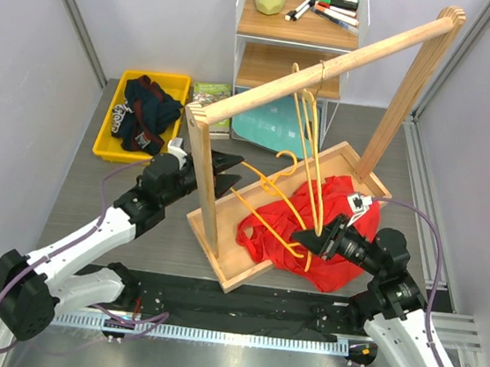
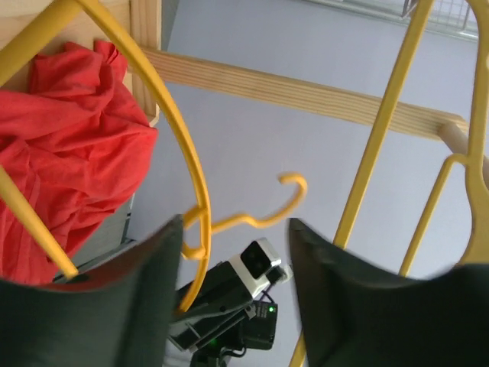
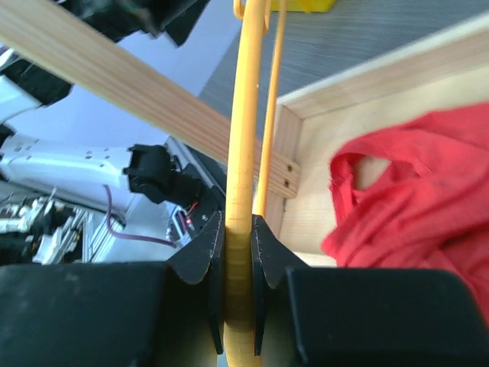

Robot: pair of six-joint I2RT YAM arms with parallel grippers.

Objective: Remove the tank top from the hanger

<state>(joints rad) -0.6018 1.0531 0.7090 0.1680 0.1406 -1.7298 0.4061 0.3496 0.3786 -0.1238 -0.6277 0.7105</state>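
The red tank top (image 1: 338, 234) lies bunched in the wooden rack's base tray (image 1: 219, 256), clear of a yellow hanger (image 1: 272, 195) held above it. My right gripper (image 1: 307, 240) is shut on that hanger's bar; the right wrist view shows the hanger (image 3: 243, 115) between its jaws (image 3: 238, 248), with the tank top (image 3: 412, 183) to the right. My left gripper (image 1: 229, 169) is open and empty beside the rack's near post. In the left wrist view the hanger (image 2: 191, 160) runs past the left finger of that gripper (image 2: 233, 252), with red cloth (image 2: 69, 176) at the left.
A second yellow hanger (image 1: 311, 111) hangs from the rack's wooden rod (image 1: 329, 65). A yellow bin (image 1: 110, 128) with dark clothes stands at the back left. A wire shelf (image 1: 289, 29) with markers and a teal item (image 1: 269, 124) stand behind the rack.
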